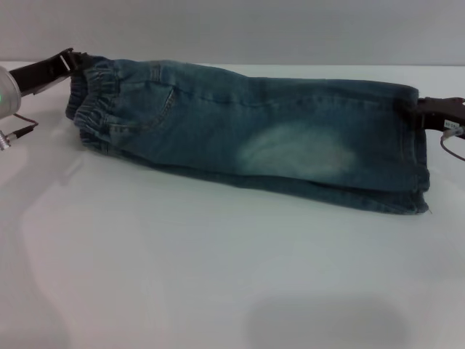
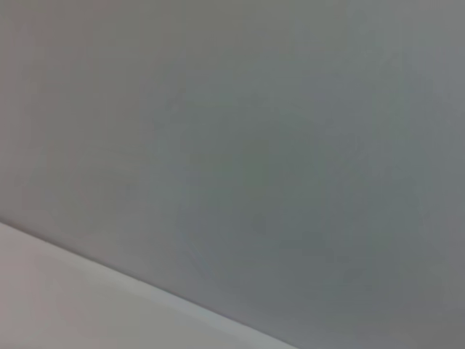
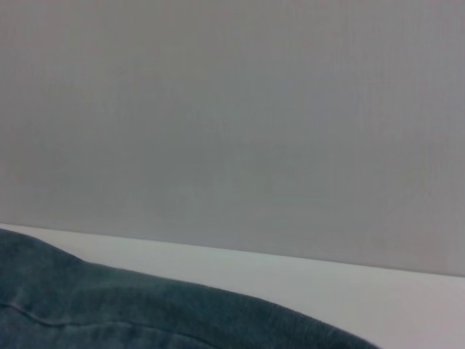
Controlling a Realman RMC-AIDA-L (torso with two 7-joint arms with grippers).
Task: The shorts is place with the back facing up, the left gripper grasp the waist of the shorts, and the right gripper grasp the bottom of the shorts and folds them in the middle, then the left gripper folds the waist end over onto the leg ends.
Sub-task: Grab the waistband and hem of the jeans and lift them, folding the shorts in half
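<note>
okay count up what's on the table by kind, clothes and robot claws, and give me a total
Denim shorts: 1, folded lengthwise on the white table
Robot claws: 2, the left claw at the waist, the right claw at the leg ends
Total: 3

Left end effector (image 1: 75, 61) far left; right end effector (image 1: 425, 110) opposite (both low).
</note>
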